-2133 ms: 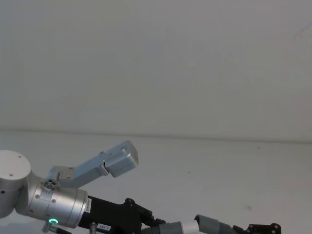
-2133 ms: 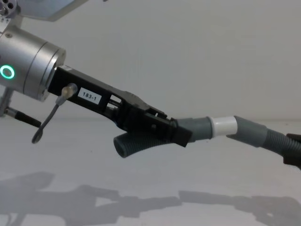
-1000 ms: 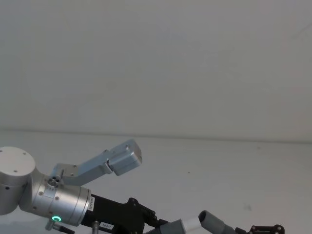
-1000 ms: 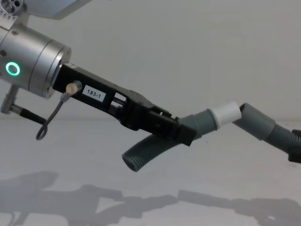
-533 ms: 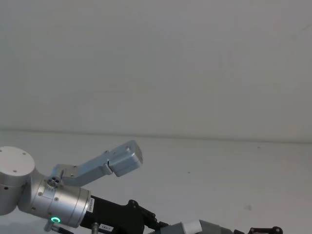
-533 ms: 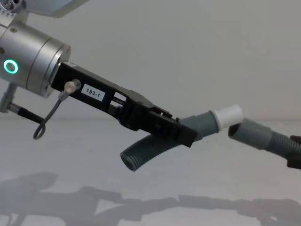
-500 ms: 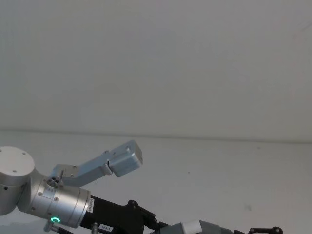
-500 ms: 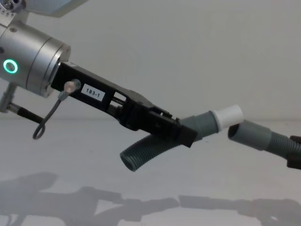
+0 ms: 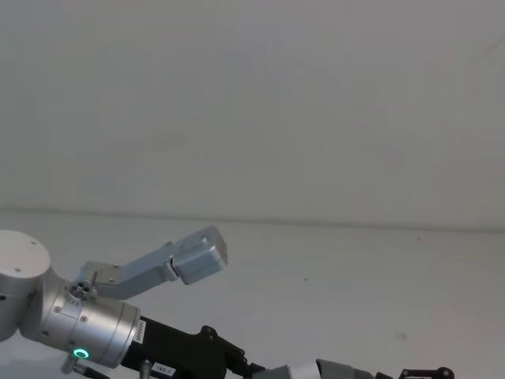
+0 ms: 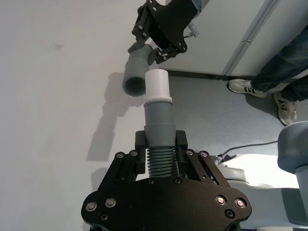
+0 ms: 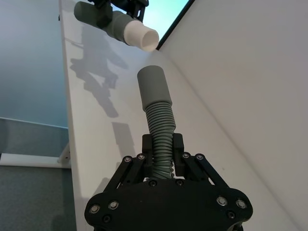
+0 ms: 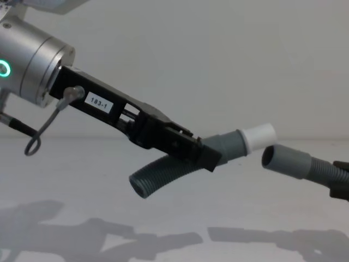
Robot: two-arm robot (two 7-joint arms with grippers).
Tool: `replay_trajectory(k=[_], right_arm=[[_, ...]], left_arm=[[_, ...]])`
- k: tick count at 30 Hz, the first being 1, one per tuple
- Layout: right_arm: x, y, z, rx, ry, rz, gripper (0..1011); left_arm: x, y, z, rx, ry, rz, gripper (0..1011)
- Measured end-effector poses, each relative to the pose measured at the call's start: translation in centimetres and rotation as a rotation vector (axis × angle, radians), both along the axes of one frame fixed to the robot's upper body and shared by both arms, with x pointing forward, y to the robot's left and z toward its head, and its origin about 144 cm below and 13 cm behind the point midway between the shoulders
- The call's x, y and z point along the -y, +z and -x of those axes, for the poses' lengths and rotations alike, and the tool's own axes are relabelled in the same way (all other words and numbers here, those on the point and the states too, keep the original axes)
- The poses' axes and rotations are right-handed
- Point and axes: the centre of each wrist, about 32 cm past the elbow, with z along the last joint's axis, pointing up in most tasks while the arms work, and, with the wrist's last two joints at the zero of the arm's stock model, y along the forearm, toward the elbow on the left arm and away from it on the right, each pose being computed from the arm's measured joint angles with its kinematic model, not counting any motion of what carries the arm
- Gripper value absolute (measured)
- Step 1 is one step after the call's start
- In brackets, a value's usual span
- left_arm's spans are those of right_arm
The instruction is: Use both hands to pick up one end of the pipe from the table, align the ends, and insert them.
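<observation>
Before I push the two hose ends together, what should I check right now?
1. Left gripper shut on white-tipped hose: ok.
2. Right gripper shut on wide-cuffed hose: ok.
3. Both hoses lifted off the table: ok.
4. White tip level with cuff opening: not ok, the tip sits higher in the chest view.
5. Inside of the cuff free of blockage: cannot tell.
</observation>
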Motion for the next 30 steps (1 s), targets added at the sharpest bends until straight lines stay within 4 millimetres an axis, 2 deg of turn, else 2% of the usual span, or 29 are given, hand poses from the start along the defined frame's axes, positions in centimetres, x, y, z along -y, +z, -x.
replay_trajectory(k=[19, 30], right_arm=[[0.0, -0.4, -0.4, 0.028, 0.007, 0.002, 215], [0.1, -0.7, -0.6, 0.107, 0.021, 0.013, 215]], left_arm=[[-0.3, 1.3, -0.3, -0.041, -0.013, -0.074, 322], [-0.4, 1.8, -0.5, -0.02, 0.041, -0.124, 322]])
